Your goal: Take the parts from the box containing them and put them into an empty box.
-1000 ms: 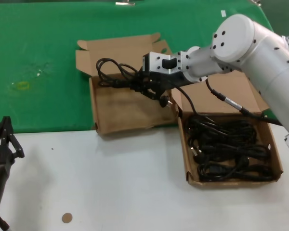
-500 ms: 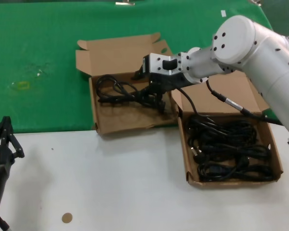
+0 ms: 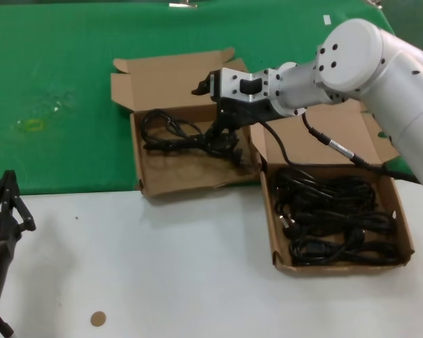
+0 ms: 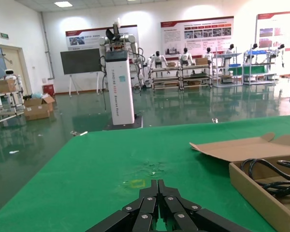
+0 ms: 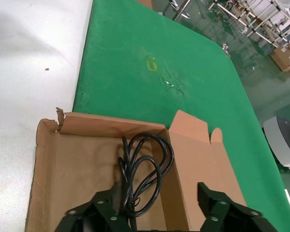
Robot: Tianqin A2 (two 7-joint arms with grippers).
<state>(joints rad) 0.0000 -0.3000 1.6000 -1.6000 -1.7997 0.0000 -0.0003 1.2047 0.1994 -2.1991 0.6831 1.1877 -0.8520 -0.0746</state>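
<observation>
Cardboard boxes sit side by side on the desk (image 3: pixel 162 267), where green cloth (image 3: pixel 70 84) covers the far half and bare white surface the near half. Right gripper (image 3: pixel 210 105) hangs over the far right corner of the left box (image 3: pixel 190 165), its fingers spread apart with nothing between them. One black power cord (image 3: pixel 180 137) lies directly below it in the far half of that box, loops toward the left wall and plug end toward the right. The box's lid, with a wavy-edged flap (image 3: pixel 176 77), stands open at the far side.

Just to the right, touching the first, the second box (image 3: pixel 342 264) holds a dense tangle of power cords (image 3: pixel 335 218) filling most of its floor. The white right arm (image 3: pixel 359 67) reaches across above its far end and hides part of its broad lid; a thin black cable (image 3: pixel 331 144) from the arm also trails across there.

Left gripper (image 3: pixel 3 208) hovers over the near left edge of the desk, fingers pressed together, well away from both boxes. A small brown disc (image 3: pixel 98 319) lies on the white surface near it.
</observation>
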